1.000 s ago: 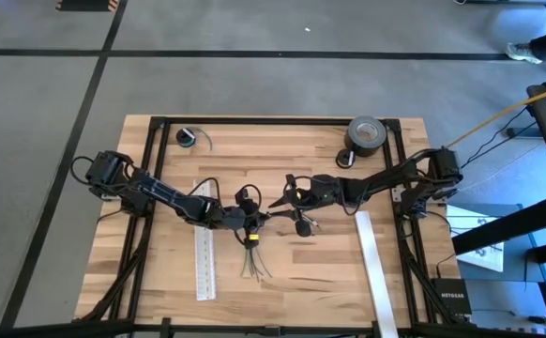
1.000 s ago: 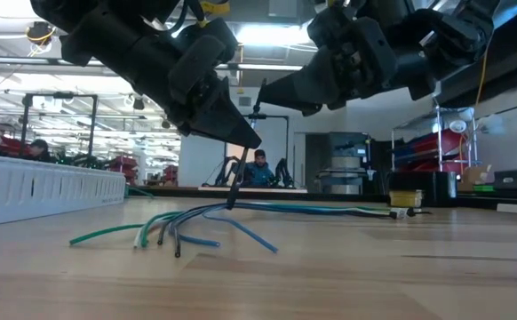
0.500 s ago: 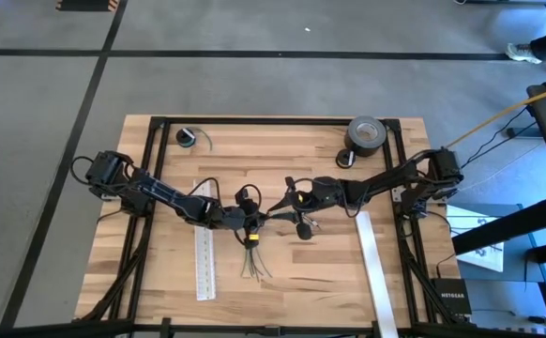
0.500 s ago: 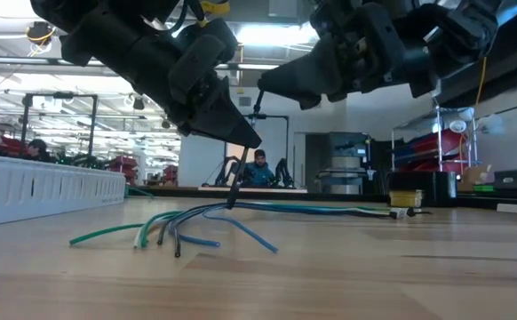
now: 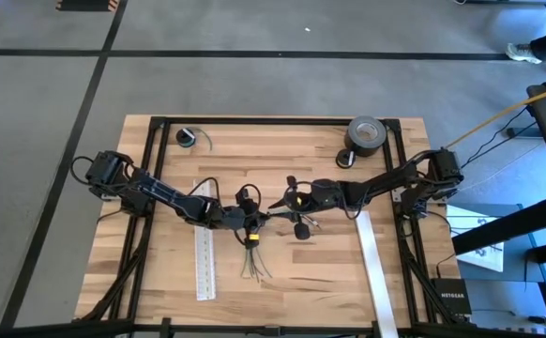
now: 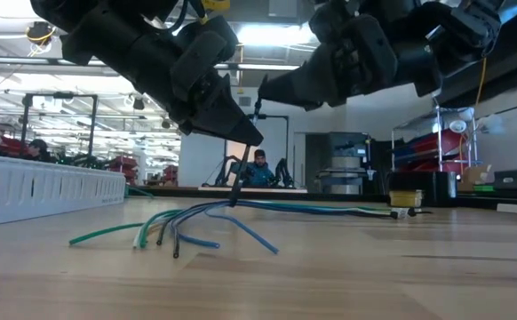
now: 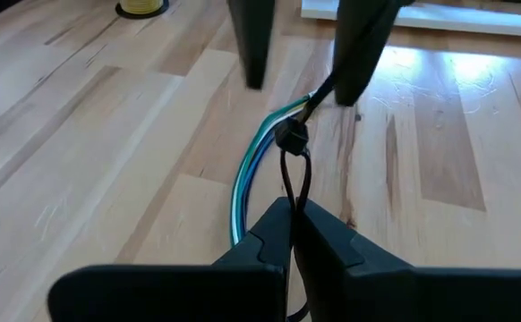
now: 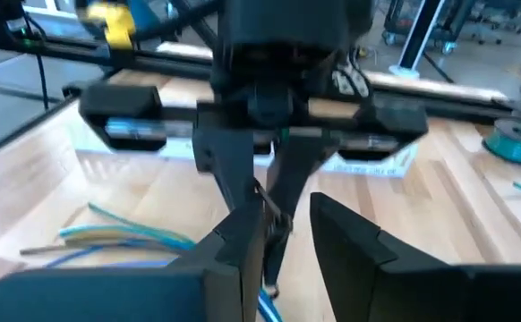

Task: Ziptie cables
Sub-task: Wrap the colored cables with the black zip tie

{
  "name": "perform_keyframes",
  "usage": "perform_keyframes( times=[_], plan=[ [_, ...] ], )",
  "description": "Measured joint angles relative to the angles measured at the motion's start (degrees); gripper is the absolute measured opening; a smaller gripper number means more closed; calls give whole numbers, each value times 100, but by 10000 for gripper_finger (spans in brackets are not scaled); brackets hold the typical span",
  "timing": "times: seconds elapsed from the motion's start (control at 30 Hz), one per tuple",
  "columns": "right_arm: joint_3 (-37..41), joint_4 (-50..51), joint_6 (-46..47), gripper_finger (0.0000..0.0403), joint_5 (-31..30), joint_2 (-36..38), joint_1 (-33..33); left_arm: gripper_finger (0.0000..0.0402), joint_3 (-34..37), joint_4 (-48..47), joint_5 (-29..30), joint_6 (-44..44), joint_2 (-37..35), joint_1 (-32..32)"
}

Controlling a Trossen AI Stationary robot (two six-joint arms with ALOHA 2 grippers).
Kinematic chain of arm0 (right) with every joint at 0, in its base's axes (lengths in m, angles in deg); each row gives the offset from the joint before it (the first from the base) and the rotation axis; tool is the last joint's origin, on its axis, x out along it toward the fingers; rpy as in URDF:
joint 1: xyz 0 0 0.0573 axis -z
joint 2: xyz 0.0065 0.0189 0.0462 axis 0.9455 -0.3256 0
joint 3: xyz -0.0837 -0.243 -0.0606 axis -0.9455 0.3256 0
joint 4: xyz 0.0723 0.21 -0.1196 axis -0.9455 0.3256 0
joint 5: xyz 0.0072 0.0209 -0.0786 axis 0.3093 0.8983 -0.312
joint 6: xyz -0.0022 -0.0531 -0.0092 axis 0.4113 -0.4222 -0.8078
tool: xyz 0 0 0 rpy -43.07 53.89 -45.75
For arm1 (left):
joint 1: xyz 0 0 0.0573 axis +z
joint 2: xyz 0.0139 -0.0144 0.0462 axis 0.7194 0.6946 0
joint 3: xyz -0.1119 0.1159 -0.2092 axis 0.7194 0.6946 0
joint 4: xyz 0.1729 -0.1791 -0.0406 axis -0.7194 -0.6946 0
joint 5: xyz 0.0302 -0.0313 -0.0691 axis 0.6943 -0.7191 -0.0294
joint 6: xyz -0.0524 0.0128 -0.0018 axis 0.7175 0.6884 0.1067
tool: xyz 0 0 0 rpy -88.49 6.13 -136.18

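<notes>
Mid-frame, the left gripper (image 7: 289, 234) is clenched on the ziptie (image 7: 289, 165) looped around the cables (image 6: 196, 222), steadying it; the right gripper (image 8: 286, 224), part-open, hovers opposite to pull the tail.

Both claws crowd above the cables (image 5: 252, 258); surrounding table (image 5: 292, 291) open.

The desk (image 5: 282, 282) has light brown wood stripes. The cables (image 6: 196, 222) low in the frame are green, blue and grey. The ziptie (image 7: 292, 165) is black. The fingers (image 7: 332, 255) look dark grey. The white strip (image 6: 36, 191) at left has slots, maybe cuts.
</notes>
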Motion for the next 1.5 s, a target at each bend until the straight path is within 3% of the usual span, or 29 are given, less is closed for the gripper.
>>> perform_keyframes(
  times=[0.27,0.6,0.77,1.0,1.2,1.33,1.5],
  plan=[
    [0,-25,-132,5,123,2,0,0,0,-5,0,-32,-2,0],
    [0,-65,1987,0,450,1,186,0,0,-13,0,-543,-4,-2],
    [0,-65,2217,0,644,2,229,2,0,-13,0,-603,-4,-8],
    [-2,7,2115,0,639,2,229,66,0,-112,-9,-759,-109,2],
    [-2,95,2025,0,632,2,229,120,-10,-463,2,-907,-801,-7],
    [-2,83,1981,0,622,2,229,132,-13,-468,2,-909,-1030,-7],
    [-2,39,1968,0,567,2,229,130,-12,-457,0,-852,-829,38]
  ],
)
